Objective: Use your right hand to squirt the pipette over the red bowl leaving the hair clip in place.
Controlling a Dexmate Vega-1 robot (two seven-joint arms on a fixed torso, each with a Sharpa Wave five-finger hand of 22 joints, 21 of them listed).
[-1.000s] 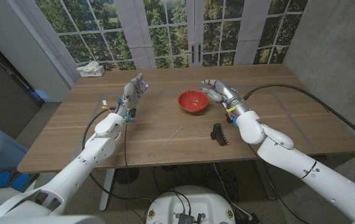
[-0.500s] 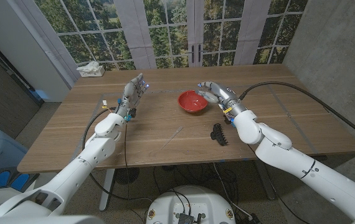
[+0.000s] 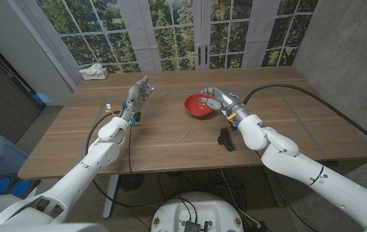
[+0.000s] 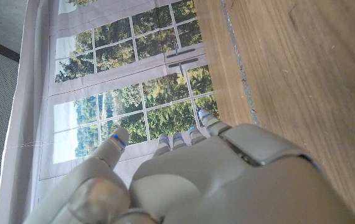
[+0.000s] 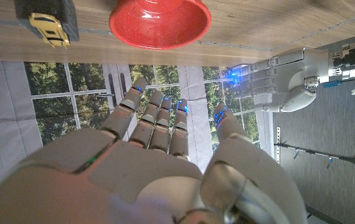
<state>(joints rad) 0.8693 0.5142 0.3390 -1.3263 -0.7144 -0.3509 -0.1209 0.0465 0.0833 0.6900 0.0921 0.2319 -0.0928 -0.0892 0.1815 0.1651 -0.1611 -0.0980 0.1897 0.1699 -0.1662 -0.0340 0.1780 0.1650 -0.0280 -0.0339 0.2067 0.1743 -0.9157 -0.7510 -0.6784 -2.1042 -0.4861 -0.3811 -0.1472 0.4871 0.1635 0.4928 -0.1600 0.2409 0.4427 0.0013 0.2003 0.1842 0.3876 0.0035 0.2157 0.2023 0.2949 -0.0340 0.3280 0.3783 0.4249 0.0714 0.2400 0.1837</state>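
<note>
Right robot hand open above red bowl, pipette seemingly untouched on table, left robot hand open

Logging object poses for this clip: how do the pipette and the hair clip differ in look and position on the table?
The pipette is thin, pale and straight, lying diagonally near the table's middle; the hair clip is black, toothed and chunkier. The pipette lies further from the right hand, while the hair clip sits close beside the right forearm. Both lie on the wooden table in front of the red bowl, and neither is held.
</note>
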